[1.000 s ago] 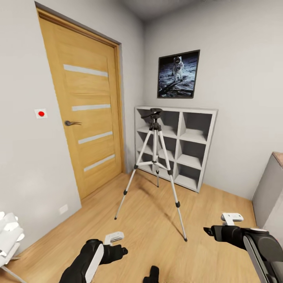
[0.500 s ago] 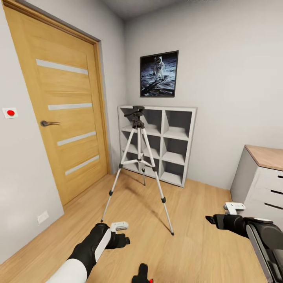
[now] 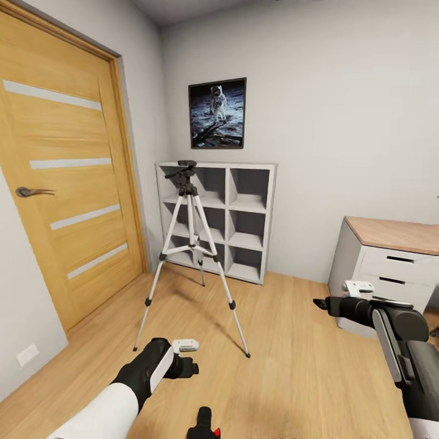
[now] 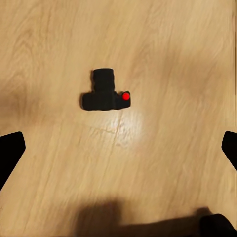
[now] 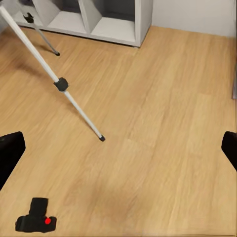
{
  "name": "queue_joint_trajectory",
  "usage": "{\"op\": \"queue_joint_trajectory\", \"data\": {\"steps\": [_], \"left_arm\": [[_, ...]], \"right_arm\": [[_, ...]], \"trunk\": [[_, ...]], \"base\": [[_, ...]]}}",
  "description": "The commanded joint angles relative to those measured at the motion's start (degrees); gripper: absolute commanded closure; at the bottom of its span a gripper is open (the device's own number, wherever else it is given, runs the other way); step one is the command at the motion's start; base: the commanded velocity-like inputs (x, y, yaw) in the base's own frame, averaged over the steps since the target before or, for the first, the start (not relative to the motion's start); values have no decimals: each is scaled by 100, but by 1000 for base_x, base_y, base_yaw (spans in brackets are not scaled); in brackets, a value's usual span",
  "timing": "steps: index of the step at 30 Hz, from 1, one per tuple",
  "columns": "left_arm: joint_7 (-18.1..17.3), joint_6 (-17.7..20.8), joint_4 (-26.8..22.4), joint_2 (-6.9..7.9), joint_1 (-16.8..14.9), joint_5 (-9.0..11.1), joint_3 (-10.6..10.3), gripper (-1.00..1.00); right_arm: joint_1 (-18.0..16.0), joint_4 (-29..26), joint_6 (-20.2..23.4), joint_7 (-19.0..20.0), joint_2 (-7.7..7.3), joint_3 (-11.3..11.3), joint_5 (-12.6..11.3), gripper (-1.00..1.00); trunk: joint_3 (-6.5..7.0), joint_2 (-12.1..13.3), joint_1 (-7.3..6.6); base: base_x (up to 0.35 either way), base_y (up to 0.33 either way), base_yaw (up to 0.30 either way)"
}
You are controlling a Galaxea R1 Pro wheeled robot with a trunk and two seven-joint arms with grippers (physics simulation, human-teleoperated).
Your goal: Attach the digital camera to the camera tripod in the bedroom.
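- Head view: the left end effector [image 3: 183, 360] hangs low over the wood floor [image 3: 292, 341] at about 7 o'clock in the picture, its black wrist leading back to a white forearm; it holds nothing.
- Left wrist view shows its two black fingertips [image 4: 10, 153] far apart at the picture's edges, so the jaws stand spread wide, with bare floor between them.
- The digital camera [image 4: 104, 91] lies on the floor below that end effector, apart from both fingertips, red dot showing on its body and lens barrel pointing away from the wrist.
- In the head view the digital camera sits at 6 o'clock, cut by the picture's lower edge, just inward of the left end effector.
- The right end effector [image 3: 320, 303] hovers at about 4 o'clock, also empty; the right wrist view shows its fingertips [image 5: 11, 150] spread wide over the floor.
- The camera tripod [image 3: 190, 244] stands upright on its three silver legs just left of centre, well apart from both end effectors, its black head bare.
- Behind the tripod stands a grey cube shelf [image 3: 244, 219] against the wall, an astronaut picture [image 3: 217, 113] above it.
- A wooden door [image 3: 61, 183] is at 9 o'clock, a white drawer unit [image 3: 390, 268] at 3 o'clock.
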Motion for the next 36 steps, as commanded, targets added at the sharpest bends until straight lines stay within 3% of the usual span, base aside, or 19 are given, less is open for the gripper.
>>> {"op": "queue_joint_trajectory", "data": {"steps": [1,8,18,36], "left_arm": [[7,21,-6,8,5,47,-19,-100],[-23,-118,5,27,89,61,-7,-100],[-18,-692,10,18,190,78,-6,-100],[-20,-731,11,-3,194,85,0,-100]], "right_arm": [[-21,8,26,13,2,-2,4,-100],[-58,-225,26,11,15,11,19,-100],[-58,-434,26,13,-16,12,-10,-100],[-5,-468,26,18,9,20,-26,-100]], "trunk": [[-6,-3,0],[-6,-3,0],[-6,-3,0],[-6,-3,0]], "base": [[0,0,-267],[0,0,-267],[0,152,-267],[-53,303,-267]]}}
